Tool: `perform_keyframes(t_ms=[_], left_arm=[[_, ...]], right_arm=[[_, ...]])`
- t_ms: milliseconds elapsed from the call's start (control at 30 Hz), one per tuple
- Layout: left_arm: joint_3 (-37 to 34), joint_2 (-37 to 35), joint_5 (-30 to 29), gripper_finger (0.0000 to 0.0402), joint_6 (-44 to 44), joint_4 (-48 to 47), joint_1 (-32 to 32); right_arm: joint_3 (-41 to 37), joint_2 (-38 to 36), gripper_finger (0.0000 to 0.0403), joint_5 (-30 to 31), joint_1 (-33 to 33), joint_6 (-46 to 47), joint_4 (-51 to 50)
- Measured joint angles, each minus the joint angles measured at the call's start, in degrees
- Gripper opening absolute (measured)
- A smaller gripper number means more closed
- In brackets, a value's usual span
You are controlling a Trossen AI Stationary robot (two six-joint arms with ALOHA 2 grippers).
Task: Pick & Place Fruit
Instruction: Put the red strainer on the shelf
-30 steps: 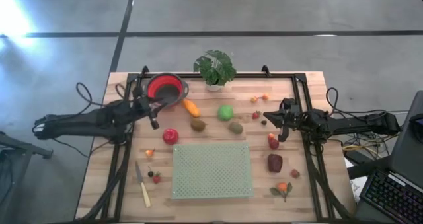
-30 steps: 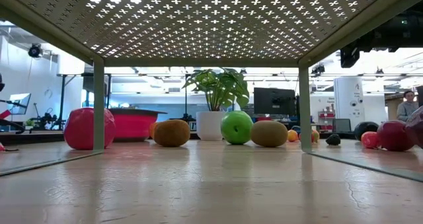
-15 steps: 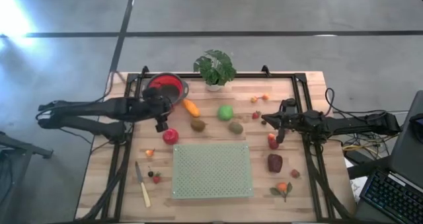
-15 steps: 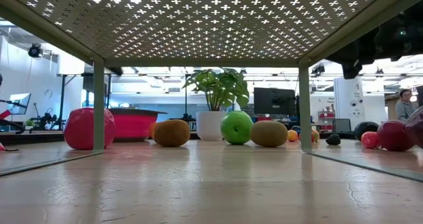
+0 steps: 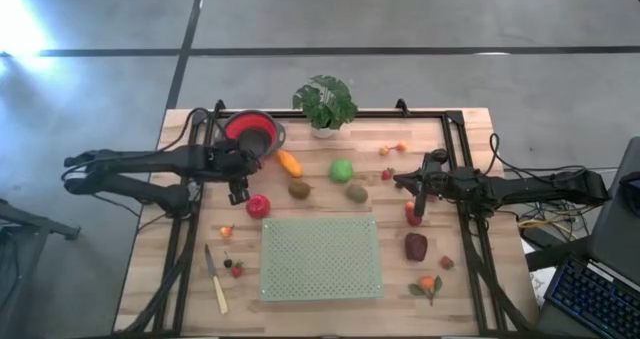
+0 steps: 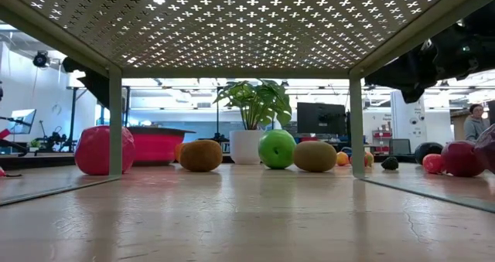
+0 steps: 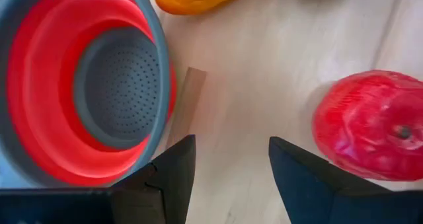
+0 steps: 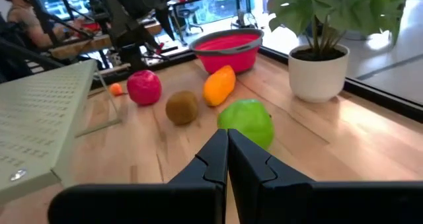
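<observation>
L gripper (image 5: 238,191) hovers between the red collapsible silicone colander w/ grey rim (image 5: 251,133) and the round red toy apple (image 5: 258,206), fingers parted, nothing between them. In L wrist view the apple (image 7: 375,134) sits just off one fingertip, colander (image 7: 79,85) off the other.

R gripper (image 5: 418,205) over R side of table, fingers clenched together, carrying nothing; near a small red fruit piece (image 5: 412,217).

Risks (my read):
- Apple is round, smooth-looking. If L jaws close off-centre it prob squirts sideways and rolls toward the pale green perforated metal stand (image 5: 321,258).
- Gap looks narrow vs apple width. Descending w/o opening wider = fingertip lands on top, pushes fruit away.
- Colander close by; a swing back could clip the rim and shift it.
- R arm reaching inward at same time could crowd the mid-table fruit: green ball (image 5: 342,169), two brown kiwis (image 5: 299,190), (image 5: 357,193).

Containers:
- Colander: visible interior looks empty in L wrist view, only grey mesh base seen. No fruit placed yet, as far as shown.
- Orange elongated fruit (image 5: 289,163) lies just beside colander, outside it.
- White pot w/ leafy green plant (image 5: 324,105) at back edge, not task-related.
- Dark-red lump (image 5: 416,246) and small bits spread on R side, all loose on wooden table (image 5: 190,269).
</observation>
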Motion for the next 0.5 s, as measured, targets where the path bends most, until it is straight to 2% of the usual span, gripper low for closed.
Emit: perform_keyframes(t_ms=[300,500], left_arm=[[0.0,0.0,0.5,0.0197,3.7,-0.6,2.9],[0.1,1.6,0.5,0.0197,10.2,1.4,8.9]], right_arm=[[0.0,0.1,0.0008,-0.2,-0.7,1.9,0.2],[0.0,0.1,0.0008,-0.3,-0.7,1.9,0.2]])
